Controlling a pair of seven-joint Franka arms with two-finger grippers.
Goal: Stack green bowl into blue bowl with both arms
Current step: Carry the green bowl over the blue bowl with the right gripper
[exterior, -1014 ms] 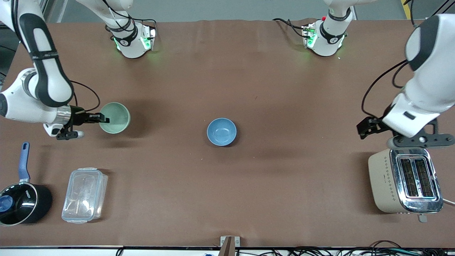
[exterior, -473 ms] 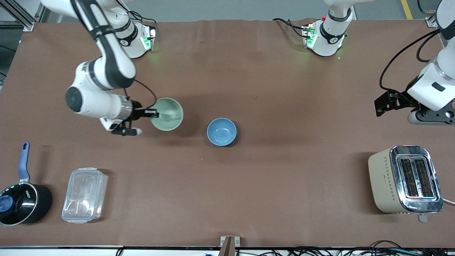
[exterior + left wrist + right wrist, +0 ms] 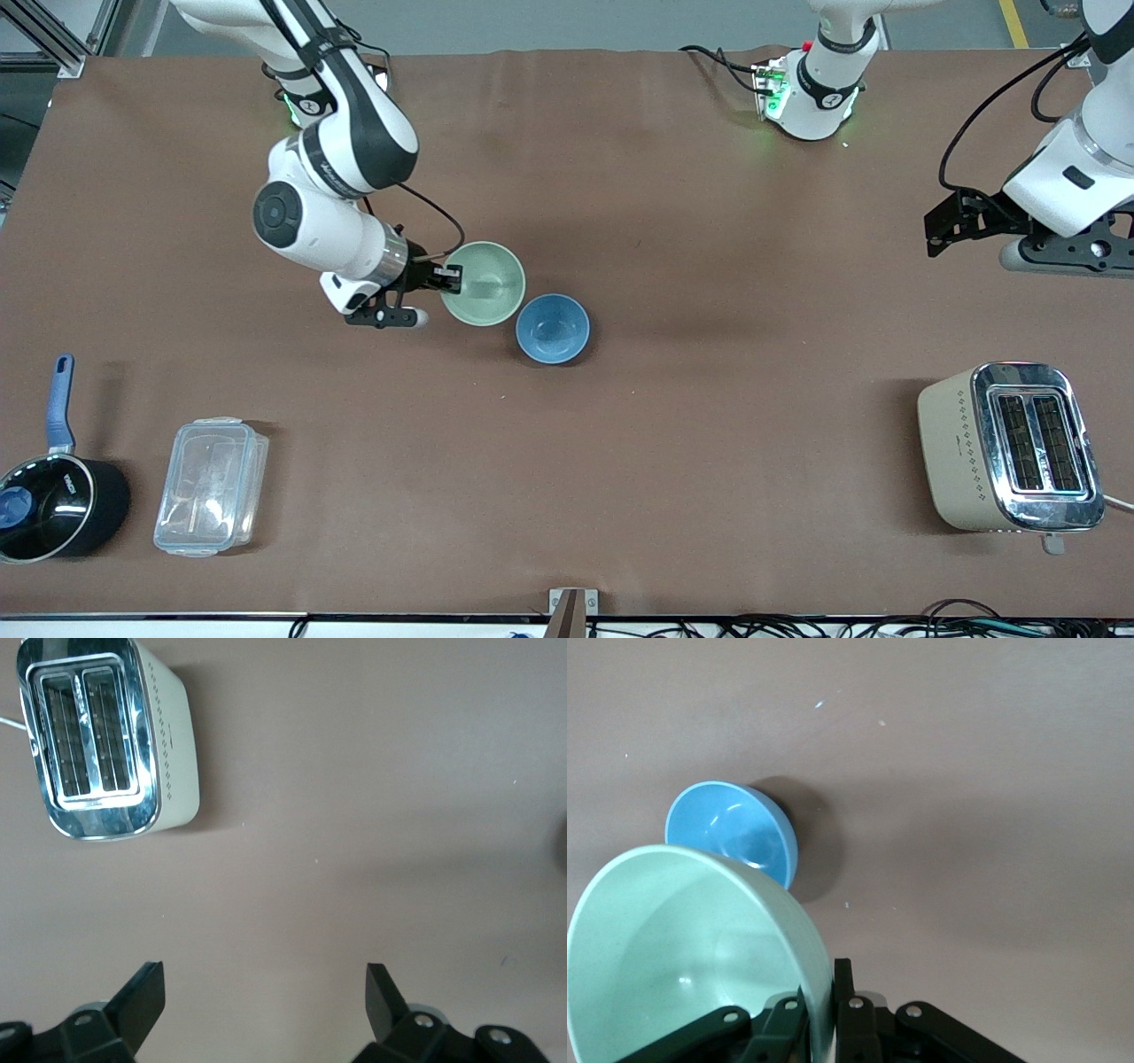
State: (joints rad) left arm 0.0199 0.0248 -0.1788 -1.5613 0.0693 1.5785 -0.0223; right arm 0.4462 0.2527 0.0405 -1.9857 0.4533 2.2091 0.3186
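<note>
Right claw [image 3: 450, 280] clamped on green bowl [image 3: 484, 283] rim, bowl airborne just beside blue bowl [image 3: 553, 329] at mid-bench. Left claw [image 3: 266, 992] spread wide, waiting over bare bench [image 3: 709, 443] near toaster [image 3: 1010, 447].

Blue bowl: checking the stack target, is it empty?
Empty: the blue bowl shows bare inside; the green bowl isn't in it.

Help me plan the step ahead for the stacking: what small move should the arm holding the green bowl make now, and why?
Probably carry it a little farther sideways, then lower. The right end effector pinches the green bowl by its rim, held up beside the blue bowl, not yet centred over it. The left end effector waits open near the toaster.
</note>
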